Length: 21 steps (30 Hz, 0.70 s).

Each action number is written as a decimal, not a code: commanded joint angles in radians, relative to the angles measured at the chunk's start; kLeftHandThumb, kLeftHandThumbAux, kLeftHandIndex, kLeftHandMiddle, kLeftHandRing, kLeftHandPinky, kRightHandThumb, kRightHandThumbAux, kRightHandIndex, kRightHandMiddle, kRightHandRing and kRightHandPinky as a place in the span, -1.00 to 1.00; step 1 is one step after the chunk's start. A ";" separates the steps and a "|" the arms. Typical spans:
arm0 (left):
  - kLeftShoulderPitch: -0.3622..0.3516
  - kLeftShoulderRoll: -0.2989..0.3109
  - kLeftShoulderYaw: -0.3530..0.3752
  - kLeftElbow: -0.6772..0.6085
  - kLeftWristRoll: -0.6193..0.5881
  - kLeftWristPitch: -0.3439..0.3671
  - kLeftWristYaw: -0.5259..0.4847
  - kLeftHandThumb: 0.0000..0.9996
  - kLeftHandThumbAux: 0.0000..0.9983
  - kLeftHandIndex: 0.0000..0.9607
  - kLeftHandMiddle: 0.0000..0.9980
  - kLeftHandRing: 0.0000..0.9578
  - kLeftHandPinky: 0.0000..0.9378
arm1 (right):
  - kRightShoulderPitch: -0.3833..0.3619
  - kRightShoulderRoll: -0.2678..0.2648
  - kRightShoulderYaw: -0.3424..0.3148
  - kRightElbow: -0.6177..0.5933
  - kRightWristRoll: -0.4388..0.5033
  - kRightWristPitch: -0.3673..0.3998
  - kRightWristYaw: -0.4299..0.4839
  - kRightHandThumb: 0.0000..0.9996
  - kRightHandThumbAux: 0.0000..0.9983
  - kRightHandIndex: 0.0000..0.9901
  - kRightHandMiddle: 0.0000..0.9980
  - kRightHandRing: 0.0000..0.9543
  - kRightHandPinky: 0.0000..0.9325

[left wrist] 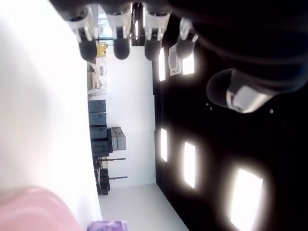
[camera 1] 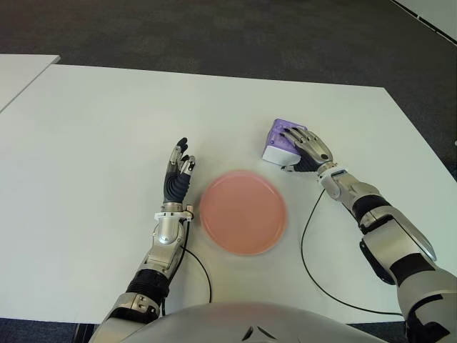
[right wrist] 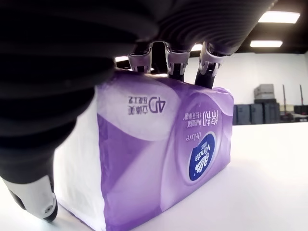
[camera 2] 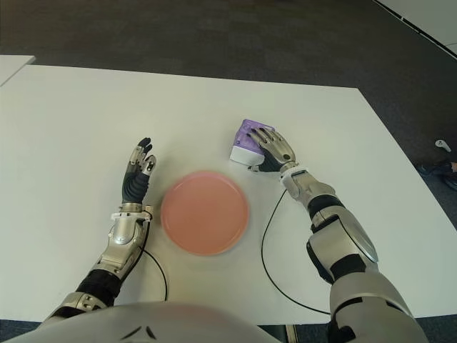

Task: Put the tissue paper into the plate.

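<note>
Glossy purple plastic wraps the tissue pack [right wrist: 159,149]; matt pink plate [camera 1: 243,211], smooth white table [camera 1: 93,143].

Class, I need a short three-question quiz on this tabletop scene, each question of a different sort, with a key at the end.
1. True or false: the tissue pack already lies in the pink plate.
2. Which hand is on the tissue pack? A) left hand B) right hand C) neither
3. Fill in: the left hand, fingers spread and holding nothing, shows on the ____ side of the plate.

Key
1. False. The pack sits on the white table, beyond the plate's right edge and apart from it.
2. B. The right hand is over the pack; in its wrist view the fingers hook over the top and the thumb is down one side.
3. Left.
</note>
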 commanded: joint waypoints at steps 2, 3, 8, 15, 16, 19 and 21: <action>0.203 0.039 -0.002 0.146 0.042 0.048 -0.023 -1.00 -0.25 -1.00 -1.00 -1.00 -1.00 | 0.132 -0.129 0.018 -0.113 -0.021 -0.108 0.078 -0.91 0.41 -1.00 -0.92 -0.99 -1.00; 0.203 0.038 -0.001 0.145 0.041 0.049 -0.024 -1.00 -0.25 -1.00 -1.00 -1.00 -1.00 | 0.145 -0.147 0.012 -0.135 -0.016 -0.118 0.084 -0.92 0.42 -1.00 -0.93 -0.99 -1.00; 0.202 0.038 0.000 0.145 0.043 0.042 -0.021 -1.00 -0.26 -1.00 -1.00 -1.00 -1.00 | 0.178 -0.179 -0.008 -0.195 -0.003 -0.125 0.107 -0.95 0.45 -1.00 -0.94 -1.00 -1.00; 0.196 0.036 0.005 0.154 0.034 0.036 -0.028 -1.00 -0.26 -1.00 -1.00 -1.00 -1.00 | 0.195 -0.184 -0.027 -0.228 0.001 -0.114 0.130 -0.96 0.45 -1.00 -0.95 -1.00 -1.00; 0.196 0.036 0.005 0.155 0.034 0.034 -0.028 -1.00 -0.26 -1.00 -1.00 -1.00 -1.00 | 0.197 -0.185 -0.030 -0.231 0.001 -0.113 0.132 -0.96 0.45 -1.00 -0.95 -1.00 -1.00; 0.194 0.035 0.005 0.158 0.033 0.034 -0.029 -1.00 -0.24 -1.00 -1.00 -1.00 -1.00 | 0.200 -0.183 -0.037 -0.237 -0.001 -0.110 0.139 -0.96 0.45 -1.00 -0.95 -1.00 -1.00; 0.194 0.036 0.004 0.157 0.038 0.033 -0.024 -1.00 -0.24 -1.00 -1.00 -1.00 -1.00 | 0.201 -0.182 -0.040 -0.239 -0.002 -0.108 0.143 -0.96 0.45 -1.00 -0.95 -1.00 -1.00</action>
